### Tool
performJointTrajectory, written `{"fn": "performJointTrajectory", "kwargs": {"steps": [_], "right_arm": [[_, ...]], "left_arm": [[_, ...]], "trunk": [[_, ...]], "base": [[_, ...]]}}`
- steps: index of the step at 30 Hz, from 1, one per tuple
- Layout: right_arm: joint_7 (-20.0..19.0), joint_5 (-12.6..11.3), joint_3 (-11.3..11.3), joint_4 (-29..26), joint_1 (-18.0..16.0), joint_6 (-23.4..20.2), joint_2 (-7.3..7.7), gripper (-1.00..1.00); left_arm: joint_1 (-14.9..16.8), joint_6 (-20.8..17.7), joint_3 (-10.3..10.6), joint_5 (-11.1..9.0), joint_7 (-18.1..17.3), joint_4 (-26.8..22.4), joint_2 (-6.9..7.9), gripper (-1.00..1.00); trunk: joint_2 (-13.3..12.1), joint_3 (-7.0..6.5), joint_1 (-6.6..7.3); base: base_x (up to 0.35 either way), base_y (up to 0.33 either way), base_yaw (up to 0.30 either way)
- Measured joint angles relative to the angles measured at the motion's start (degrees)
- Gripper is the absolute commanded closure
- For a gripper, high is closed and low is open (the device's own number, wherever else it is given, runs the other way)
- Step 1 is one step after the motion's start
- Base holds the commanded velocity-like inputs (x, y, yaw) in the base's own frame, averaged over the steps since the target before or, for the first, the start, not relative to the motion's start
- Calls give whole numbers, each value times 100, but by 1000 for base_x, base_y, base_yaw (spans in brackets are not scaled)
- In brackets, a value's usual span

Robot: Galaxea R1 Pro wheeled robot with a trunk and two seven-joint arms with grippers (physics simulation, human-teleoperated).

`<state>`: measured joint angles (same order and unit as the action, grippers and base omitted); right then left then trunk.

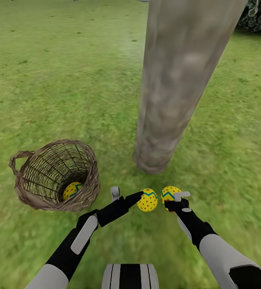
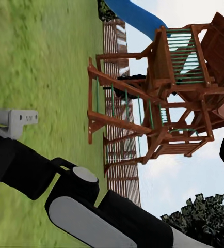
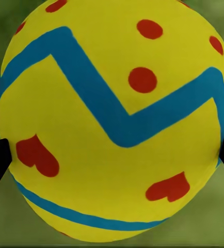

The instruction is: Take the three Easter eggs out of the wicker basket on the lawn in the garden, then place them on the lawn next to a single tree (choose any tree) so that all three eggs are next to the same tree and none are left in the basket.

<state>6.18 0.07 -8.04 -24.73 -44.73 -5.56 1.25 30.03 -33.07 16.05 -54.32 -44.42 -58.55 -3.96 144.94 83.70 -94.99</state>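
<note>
**2 eggs out by the tree, 1 in the basket**

Right gripper (image 1: 173, 199) fingers grasp 1 egg (image 1: 169, 194); left gripper (image 1: 126, 196) fingers released, above a 2nd egg (image 1: 147, 200) near the tree (image 1: 174, 88); a 3rd egg (image 1: 71, 190) lies inside the wicker basket (image 1: 54, 174) on the lawn (image 1: 58, 80).

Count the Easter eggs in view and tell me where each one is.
3. One egg lies inside the wicker basket; one is at the left gripper near the tree; one is held in the right gripper.
</note>
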Motion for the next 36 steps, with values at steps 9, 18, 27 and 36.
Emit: {"fn": "performJointTrajectory", "kwargs": {"steps": [9, 18, 27, 36], "right_arm": [[-10, 21, -17, -14, -3, -6, -10, 100], [-16, 49, -3, -257, -4, -14, -9, 100], [-8, 1, -9, -2, -1, -5, -1, -100], [-44, 3, -3, -960, 49, -77, 12, -100]], "left_arm": [[0, 2, 1, 1, 3, 2, -2, -100], [-1, 0, 0, 0, 5, 7, -4, -100], [0, -6, 1, -36, 9, 152, -9, -100], [2, -8, -8, -38, 10, 181, -9, -100]], "trunk": [[13, 199, -22], [20, 311, -34], [15, 245, -28], [3, 45, -4]], "base": [[0, 0, 0], [0, 0, 0], [0, 0, 0], [0, 0, 0]]}}
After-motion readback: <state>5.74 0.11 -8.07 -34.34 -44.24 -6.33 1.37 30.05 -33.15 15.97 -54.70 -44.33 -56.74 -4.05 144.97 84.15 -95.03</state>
